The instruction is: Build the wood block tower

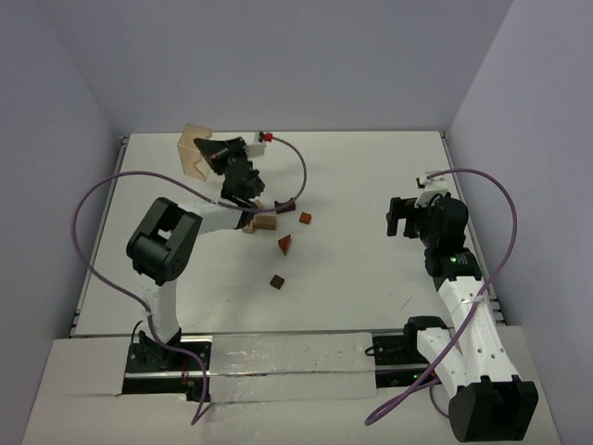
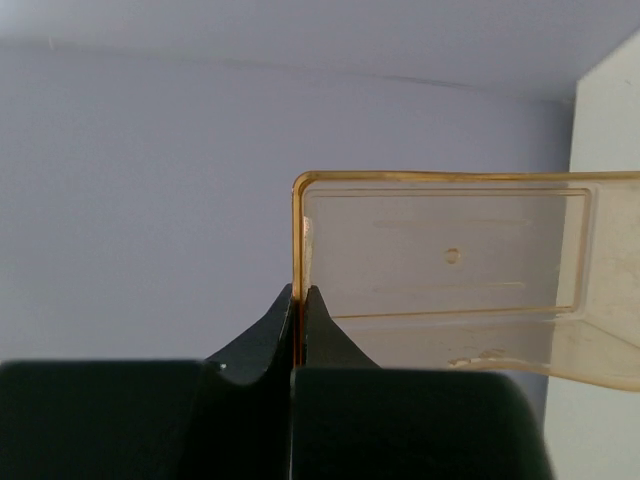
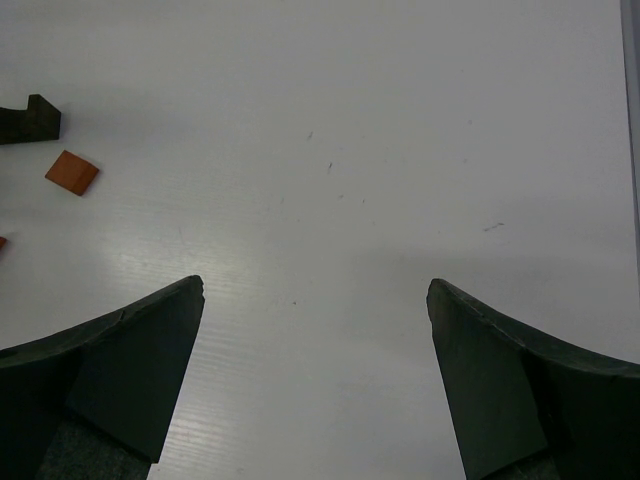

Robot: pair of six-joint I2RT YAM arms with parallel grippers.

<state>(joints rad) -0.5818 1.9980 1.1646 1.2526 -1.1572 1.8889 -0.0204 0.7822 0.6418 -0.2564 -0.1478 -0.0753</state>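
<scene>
1. My left pincer (image 2: 300, 305) is clamped tight on the rim of the orange tray (image 2: 450, 250), which is tipped up off the bench (image 1: 371, 185).
2. My right pincer (image 3: 315, 290) gapes wide, empty, above the bench.
3. The wood blocks (image 1: 284, 244) lie scattered mid-bench beside my left arm.

Wooden blocks (image 1: 284, 247) are loose on the table (image 1: 371, 176), unstacked, all between the two grippers and closer to the left gripper (image 1: 208, 151). The tan cuboid (image 1: 268, 222) and a smaller tan piece (image 1: 248, 229) lie base-ward of it, tight against the left arm. The reddish-brown cube (image 1: 306, 219) is just beside them on the right gripper (image 1: 400, 219) side; in the right wrist view it lies flat, far left ahead of the fingers. The reddish-brown wedge (image 1: 285, 243) is further base-ward. The dark brown cube (image 1: 276, 281) is nearest the bases, apart from the rest.
</scene>
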